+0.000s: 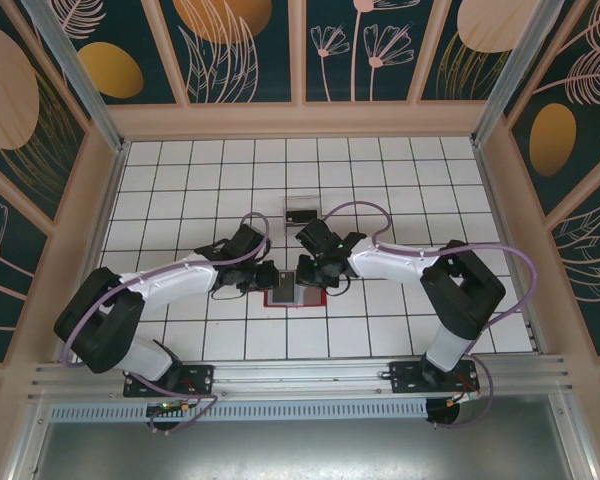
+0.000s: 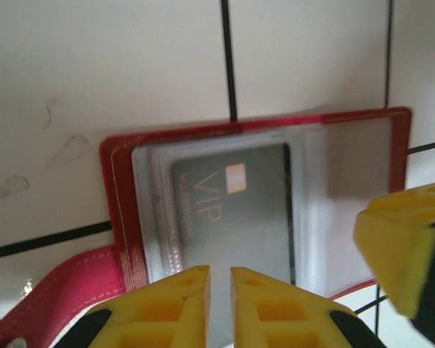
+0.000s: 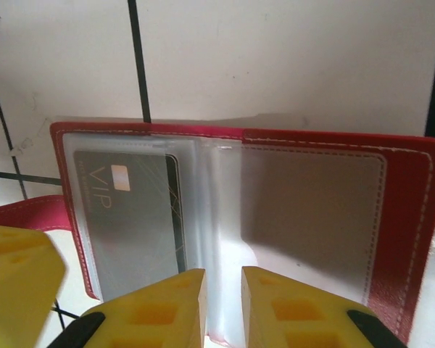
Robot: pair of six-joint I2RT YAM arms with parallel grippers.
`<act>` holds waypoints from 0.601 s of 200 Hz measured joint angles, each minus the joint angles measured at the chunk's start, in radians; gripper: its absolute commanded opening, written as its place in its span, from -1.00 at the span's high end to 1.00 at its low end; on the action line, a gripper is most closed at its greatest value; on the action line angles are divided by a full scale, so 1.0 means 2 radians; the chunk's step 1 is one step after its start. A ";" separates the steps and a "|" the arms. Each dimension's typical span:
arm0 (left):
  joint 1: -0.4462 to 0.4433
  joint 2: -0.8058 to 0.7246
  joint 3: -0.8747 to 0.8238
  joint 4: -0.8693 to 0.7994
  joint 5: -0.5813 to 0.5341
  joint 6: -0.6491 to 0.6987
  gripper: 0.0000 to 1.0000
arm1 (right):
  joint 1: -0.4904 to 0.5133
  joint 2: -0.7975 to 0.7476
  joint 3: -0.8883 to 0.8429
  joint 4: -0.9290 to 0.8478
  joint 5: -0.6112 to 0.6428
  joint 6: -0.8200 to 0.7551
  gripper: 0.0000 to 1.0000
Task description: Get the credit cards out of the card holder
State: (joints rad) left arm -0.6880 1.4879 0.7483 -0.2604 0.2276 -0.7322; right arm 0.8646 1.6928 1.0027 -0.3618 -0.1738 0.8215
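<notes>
top external camera high above and behind both arm bases, looking steeply down over the whole tiled worktop (image 1: pixel 180 180), left wrist camera very near, looking past the left end effector (image 2: pixel 220 308) onto the card holder (image 2: pixel 122 210), right wrist camera equally near behind the right end effector (image 3: pixel 222 308), all 3 views sharing the card holder

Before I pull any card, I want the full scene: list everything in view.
table: one, white tiles with dark lines, floral panels around it.
card holder: one, red, lying open on the table's near middle.
credit cards: two seen, one dark grey, marked VIP, inside a clear pocket of the holder, one black, in the clear box.
clear box: one, transparent, farther back than the holder.
left gripper: one, yellow, jaws nearly together at the holder's near edge by the card; grip uncertain.
right gripper: one, yellow, jaws nearly together at the holder's middle fold; grip uncertain.
</notes>
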 measured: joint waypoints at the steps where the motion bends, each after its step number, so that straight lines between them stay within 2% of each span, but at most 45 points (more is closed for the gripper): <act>1: 0.000 0.001 -0.001 0.000 0.000 0.000 0.68 | -0.001 0.000 -0.001 0.002 -0.002 0.000 0.58; 60: -0.002 0.011 -0.010 0.000 -0.008 -0.009 0.70 | -0.015 0.000 -0.017 0.057 -0.050 0.000 0.56; 120: -0.002 0.020 -0.011 0.000 -0.015 -0.011 0.70 | -0.016 0.022 -0.018 0.092 -0.080 0.002 0.43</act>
State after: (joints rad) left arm -0.6930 1.5272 0.7261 -0.2607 0.1978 -0.7536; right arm 0.8326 1.7367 0.9676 -0.1787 -0.3328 0.8253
